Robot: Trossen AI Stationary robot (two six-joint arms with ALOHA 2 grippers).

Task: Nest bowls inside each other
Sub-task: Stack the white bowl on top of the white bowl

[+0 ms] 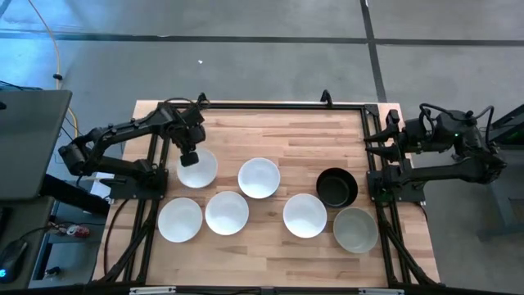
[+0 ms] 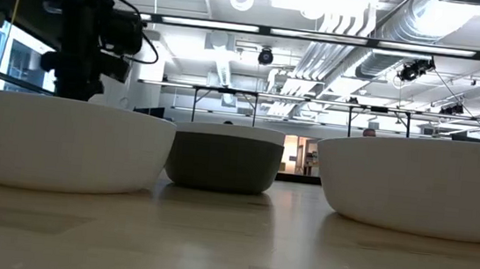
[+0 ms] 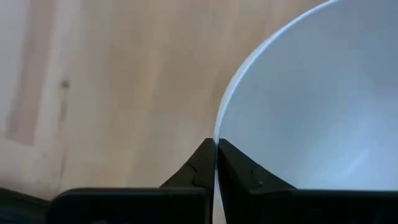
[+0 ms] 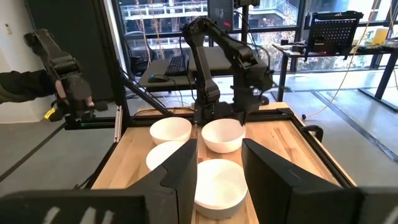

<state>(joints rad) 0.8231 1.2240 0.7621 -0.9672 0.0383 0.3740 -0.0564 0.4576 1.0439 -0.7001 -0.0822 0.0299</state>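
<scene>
From above I count seven bowls on the table (image 1: 270,135): five white ones, a black bowl (image 1: 336,187) and a grey bowl (image 1: 355,229). My left gripper (image 1: 191,156) sits at the twelve o'clock edge of the far-left white bowl (image 1: 197,168), right over its rim. The right gripper (image 1: 391,139) waits at the table's three o'clock side, well apart from every bowl; the left arm is plainly the nearer one.

At table height, two pale bowls fill the foreground with a darker one (image 2: 223,157) between them, farther back. The left arm (image 2: 87,27) comes down behind the bowl at nine o'clock; I can't see its fingertips here.

Through the left wrist camera, my fingers (image 3: 198,168) are clenched on the held bowl's rim (image 3: 227,118), one finger outside the wall, one inside. The bowl's body spreads away on the inner-finger side, so I judge the lift should go straight up before I carry it toward the next white bowl (image 1: 259,178), at three o'clock from the held one.

From the right wrist, that gripper's jaws stand apart, holding nothing, with four white bowls and the left arm (image 4: 233,56) beyond.
</scene>
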